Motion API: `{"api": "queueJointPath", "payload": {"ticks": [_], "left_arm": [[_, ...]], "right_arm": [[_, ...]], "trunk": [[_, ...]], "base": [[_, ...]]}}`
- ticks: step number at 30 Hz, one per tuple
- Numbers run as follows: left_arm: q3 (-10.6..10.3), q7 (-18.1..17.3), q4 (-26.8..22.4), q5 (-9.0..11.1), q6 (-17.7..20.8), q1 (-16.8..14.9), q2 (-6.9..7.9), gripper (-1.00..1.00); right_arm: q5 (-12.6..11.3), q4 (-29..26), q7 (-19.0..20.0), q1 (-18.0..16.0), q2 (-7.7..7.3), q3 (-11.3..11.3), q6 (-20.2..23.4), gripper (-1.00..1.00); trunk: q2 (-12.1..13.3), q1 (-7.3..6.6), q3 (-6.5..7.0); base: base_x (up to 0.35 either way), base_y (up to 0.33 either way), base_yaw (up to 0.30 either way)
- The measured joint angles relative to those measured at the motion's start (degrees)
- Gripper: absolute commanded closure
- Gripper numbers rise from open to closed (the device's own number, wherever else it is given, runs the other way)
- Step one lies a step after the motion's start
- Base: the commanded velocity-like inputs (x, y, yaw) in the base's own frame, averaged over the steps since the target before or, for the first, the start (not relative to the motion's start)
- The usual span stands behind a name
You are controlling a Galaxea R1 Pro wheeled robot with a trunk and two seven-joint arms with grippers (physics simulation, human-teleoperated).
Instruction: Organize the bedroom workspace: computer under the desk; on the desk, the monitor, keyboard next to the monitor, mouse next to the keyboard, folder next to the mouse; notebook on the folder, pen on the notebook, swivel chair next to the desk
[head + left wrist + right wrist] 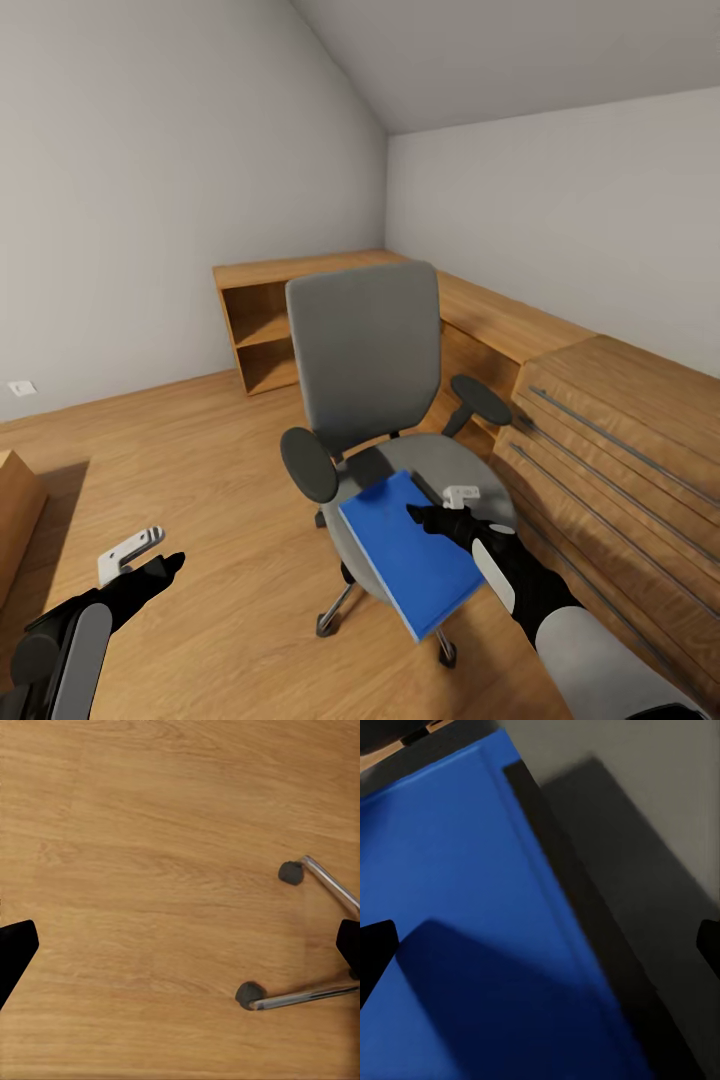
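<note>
The folder [410, 553] lies flat on the chair [368, 370] seat, covering the front part of the cushion, one corner jutting out past the seat's front edge. Its long axis runs on a slant, from near the seat's middle toward that overhanging corner. The right pincer [440, 517] hangs just above the folder's edge on the side toward the wooden drawers [620, 450], released, its two dark tips spread wide with blue cover and grey cushion both between them in the wrist view, clasping nothing. That arm is plainly the nearer one; the left pincer [150, 568] floats well off over the wooden floor [200, 470], likewise released and empty, looking down at two of the chair's metal legs [311, 937] and their dark casters. The folder is a stiff, flat, bright blue slab with a smooth matte cover and a dark band along the edge nearest the pincer; the seat beneath is soft grey cloth. I'd judge a grip would want that overhanging or side edge, since the flat face gives nothing to pinch.
</note>
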Motion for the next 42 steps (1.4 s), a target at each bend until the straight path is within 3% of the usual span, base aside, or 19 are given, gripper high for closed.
{"api": "queueJointPath", "payload": {"ticks": [7, 35, 42], "left_arm": [[0.0, 0.1, 0.0, 0.0, -0.1, 0.0, 0.0, -1.0], [0.3, 0.1, 0.0, 0.0, 0.0, 0.0, 0.0, -1.0], [0.3, 0.1, 0.0, 0.0, 0.0, 0.0, 0.0, -1.0]], "right_arm": [[0.2, 2.1, 0.0, 0.0, 0.0, 0.0, -0.1, -1.0], [0.2, 2.0, -0.1, 0.0, -0.08, 0.0, -0.3, -1.0], [0.2, 0.2, -0.1, 0.1, -0.18, 0.0, -0.5, -1.0]], "trunk": [[2.8, -1.53, 1.24], [14.0, -7.68, 6.27], [14.0, -7.69, 6.28]], "base": [[-0.001, 0.0, 0.0], [0.0, 0.0, 0.0], [0.0, 0.0, 0.0]]}}
